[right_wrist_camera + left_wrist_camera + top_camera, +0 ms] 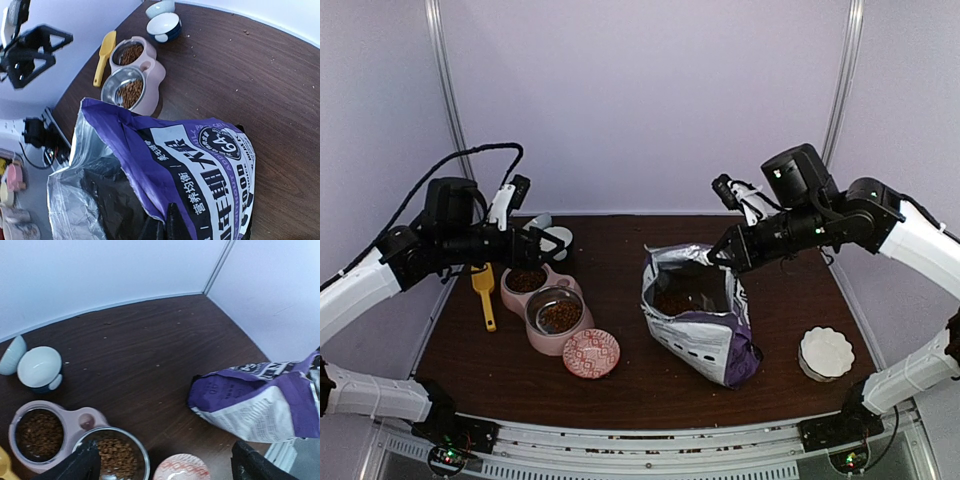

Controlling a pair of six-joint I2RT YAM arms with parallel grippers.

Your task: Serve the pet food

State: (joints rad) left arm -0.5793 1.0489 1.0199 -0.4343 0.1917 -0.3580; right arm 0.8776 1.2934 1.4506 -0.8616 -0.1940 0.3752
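Kibble (561,316) in feeder (156,75); left tool (542,245) open, hovering above; right tool (720,255) pinches bag (710,335).

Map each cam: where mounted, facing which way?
Top external: above, behind the bases, looking down at the table; both arms, left claw, right claw show.
Left wrist: on the left arm, facing the pink feeder and purple bag; its open fingers show at bottom.
Right wrist: on the right arm, facing the bag's rim, which its claw pinches.
Shared: all show feeder and bag.
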